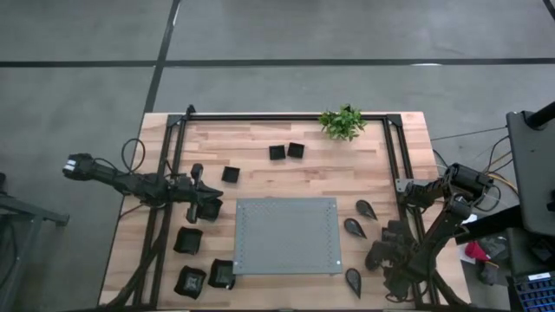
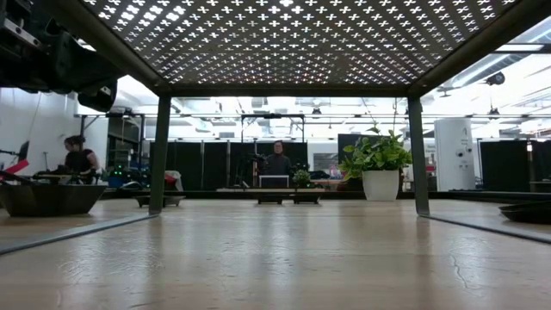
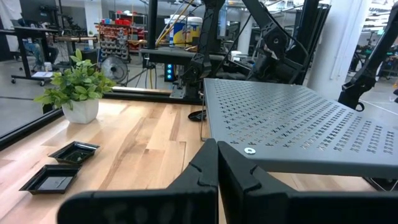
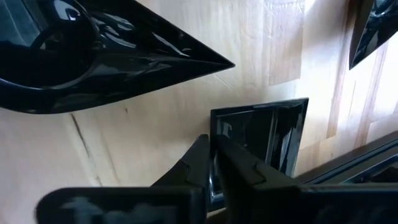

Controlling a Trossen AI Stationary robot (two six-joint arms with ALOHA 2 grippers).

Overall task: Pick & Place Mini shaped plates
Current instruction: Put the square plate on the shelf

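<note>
The right gripper [image 4: 213, 163], fingers pressed together, pinches a small square plate's [image 4: 267, 134] rim at four o'clock of the mat [image 1: 286, 234], likely to lift it.

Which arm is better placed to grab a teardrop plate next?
Right. The right tool sits beside the teardrop plates, one large at the upper left of its wrist view. The left tool is across the grey mat, by the square plates.

Four views: one overhead, one at table level, one on each wrist.

The high view looks straight down on the whole table [image 1: 260, 147]; the low view sits under the grey mat [image 1: 286, 236], facing level toward the plant [image 2: 376, 164], which also shows at centre left in the left wrist view. The right wrist view hangs close over the wood.
</note>
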